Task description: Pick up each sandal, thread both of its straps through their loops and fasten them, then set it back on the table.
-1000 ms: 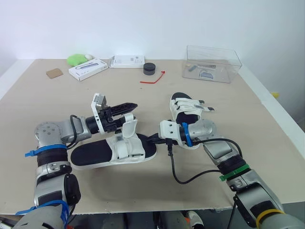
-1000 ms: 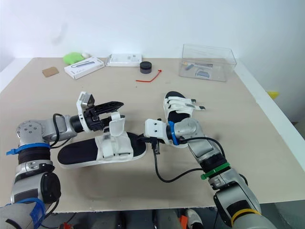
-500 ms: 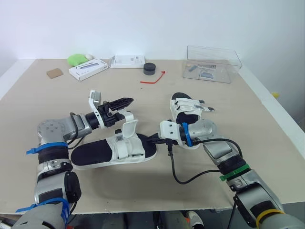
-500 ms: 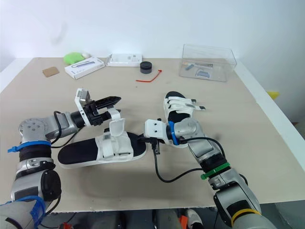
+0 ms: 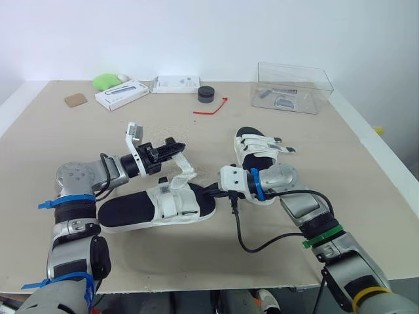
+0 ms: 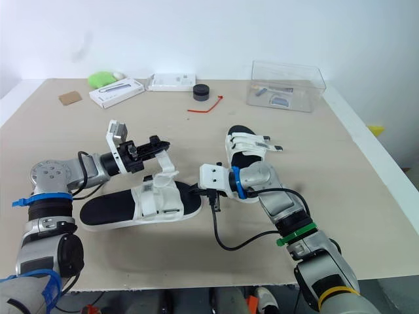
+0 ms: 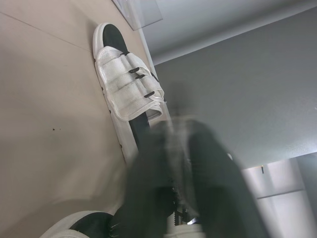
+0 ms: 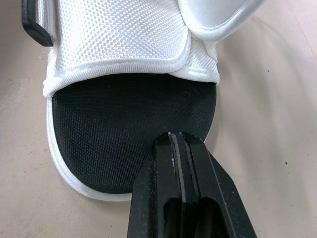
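A white sandal with a black insole [image 5: 131, 212] lies flat on the table in front of me. Its upper strap [image 5: 184, 168] rises free, and my left gripper [image 5: 175, 148] is shut on the strap's tip above the sandal. In the left wrist view a pale strip sits between the dark fingers [image 7: 210, 168]. My right gripper [image 5: 208, 191] is shut, its tip resting on the sandal's toe end [image 8: 124, 124]. The second sandal [image 5: 258, 152] lies behind my right arm with its straps closed across the top.
At the back right stands a clear plastic box [image 5: 291, 87]. Along the back edge are a black round puck [image 5: 205, 93], a red tie [image 5: 211, 108], two white boxes [image 5: 120, 95] [image 5: 175, 84], a green object [image 5: 105, 81] and a brown card [image 5: 74, 100].
My left gripper has gone from open to shut on the upper strap, which now stands pulled up and stretched instead of curled over. The right arm has stayed put.
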